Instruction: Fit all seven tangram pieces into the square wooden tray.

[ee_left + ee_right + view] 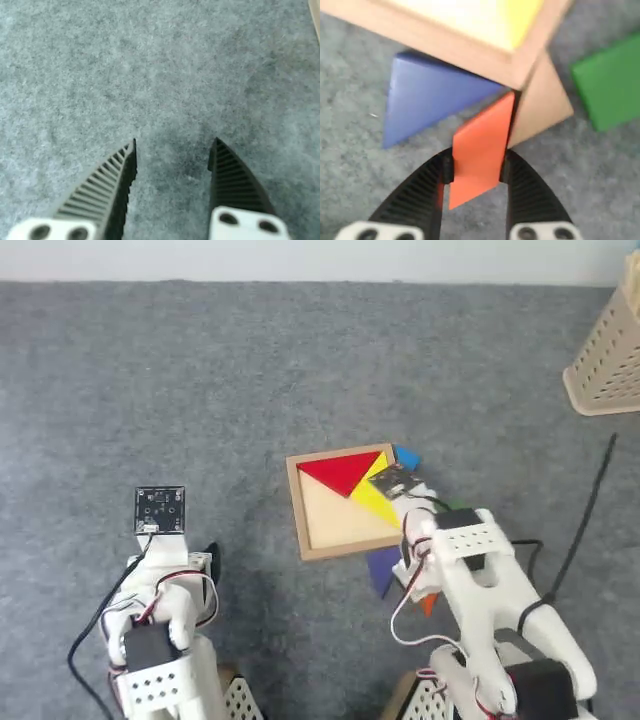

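The square wooden tray (296, 510) lies mid-table with a red triangle (340, 472) and a yellow triangle (375, 498) inside it. My right gripper (477, 159) is shut on an orange piece (480, 150), just off the tray's near right corner (517, 75). Touching that corner are an indigo triangle (427, 95) and a tan piece (542, 107). A green piece (610, 82) lies further out on the carpet. A light blue piece (406, 456) sits by the tray's far right corner. My left gripper (172, 150) hangs open over bare carpet, well left of the tray.
Grey carpet covers the table. A cream perforated basket (610, 350) stands at the far right edge. A black cable (585, 520) trails along the right side. The left arm (165, 585) sits at the near left.
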